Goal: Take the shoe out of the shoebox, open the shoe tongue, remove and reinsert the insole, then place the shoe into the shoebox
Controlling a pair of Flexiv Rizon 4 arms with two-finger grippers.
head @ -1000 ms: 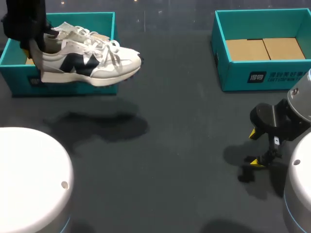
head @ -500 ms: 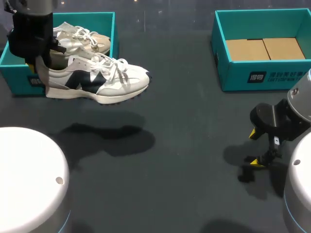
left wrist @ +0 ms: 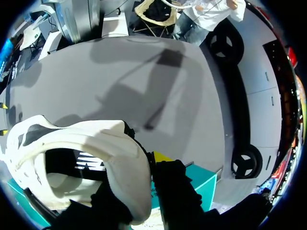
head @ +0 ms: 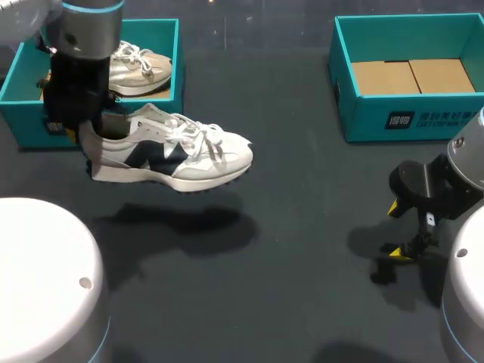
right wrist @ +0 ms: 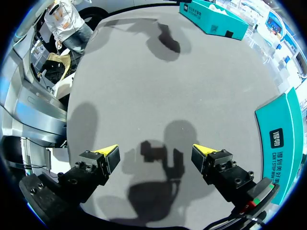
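Observation:
A white sneaker with navy side markings point(head: 178, 155) hangs above the table, just in front of the left teal shoebox point(head: 30, 125), toe pointing right. My left gripper point(head: 85, 140) is shut on its heel collar. In the left wrist view one yellow-tipped finger presses the outside of the heel point(left wrist: 110, 158), and the other finger is hidden inside the shoe. A second, beige sneaker point(head: 140, 66) lies inside the left shoebox. At the right side of the table, my right gripper point(head: 395, 231) stands open with nothing between its fingers point(right wrist: 108, 155).
A second teal shoebox point(head: 412, 113) with a brown cardboard floor stands at the back right, close beside my right gripper point(right wrist: 156, 153). The sneaker's shadow falls on the dark tabletop point(head: 302, 249) under it.
My left arm has carried the sneaker from over the left shoebox forward, rightward and lower, out past the box's front wall. The right arm has not moved.

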